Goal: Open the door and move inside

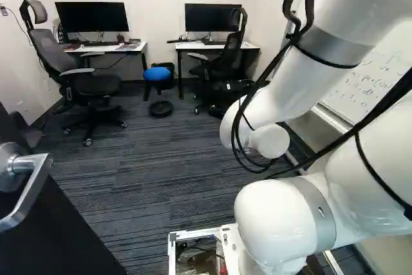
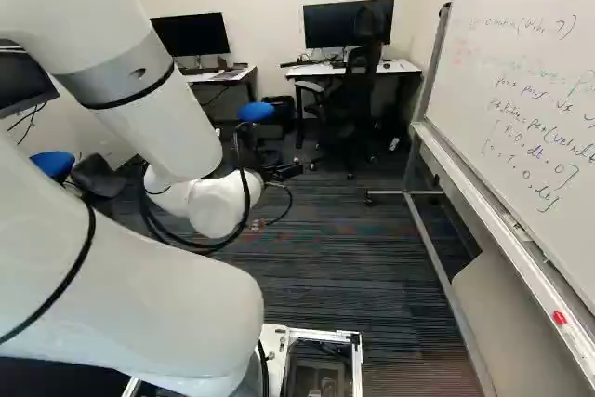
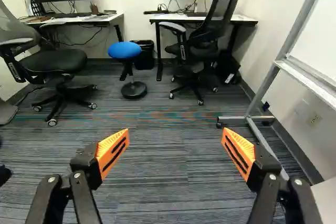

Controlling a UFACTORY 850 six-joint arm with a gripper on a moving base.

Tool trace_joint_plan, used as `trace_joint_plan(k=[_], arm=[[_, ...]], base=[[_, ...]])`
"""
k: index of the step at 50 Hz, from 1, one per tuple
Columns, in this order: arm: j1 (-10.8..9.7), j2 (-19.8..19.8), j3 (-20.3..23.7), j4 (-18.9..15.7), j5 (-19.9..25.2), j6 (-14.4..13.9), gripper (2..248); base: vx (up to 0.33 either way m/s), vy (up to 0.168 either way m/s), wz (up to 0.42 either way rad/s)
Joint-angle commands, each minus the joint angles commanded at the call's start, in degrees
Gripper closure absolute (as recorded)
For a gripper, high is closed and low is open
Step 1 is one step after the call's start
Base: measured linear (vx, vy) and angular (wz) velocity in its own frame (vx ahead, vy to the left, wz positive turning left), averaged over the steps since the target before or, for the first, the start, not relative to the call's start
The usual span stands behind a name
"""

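Evidently, the flat dark door [image 1: 55, 243] is standing open, the black two-fingered gripper [image 3: 176, 142] is gaping empty; the entering step is seemingly calling for careful forward driving.

White rounded arm [image 1: 267, 220], grey bands [image 1: 336, 48], black cables [image 1: 389, 102]

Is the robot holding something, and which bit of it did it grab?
Nothing is held. The tool is wide open, and its orange pads stand far apart with nothing gripped between them.

Dark striped carpet [image 3: 168, 182] bears desks [image 3: 231, 18], wheeled chairs [image 3: 55, 61], a blue-topped stool [image 3: 124, 51], a bin [image 3: 144, 59] and a whiteboard stand [image 3: 265, 84].
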Motion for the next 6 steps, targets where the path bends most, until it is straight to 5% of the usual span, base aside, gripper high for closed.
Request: trace_joint_plan(k=[6], arm=[[0.0, 0.0, 0.0, 0.0, 0.0, 0.0, 3]], base=[[0.000, 0.000, 0.000]])
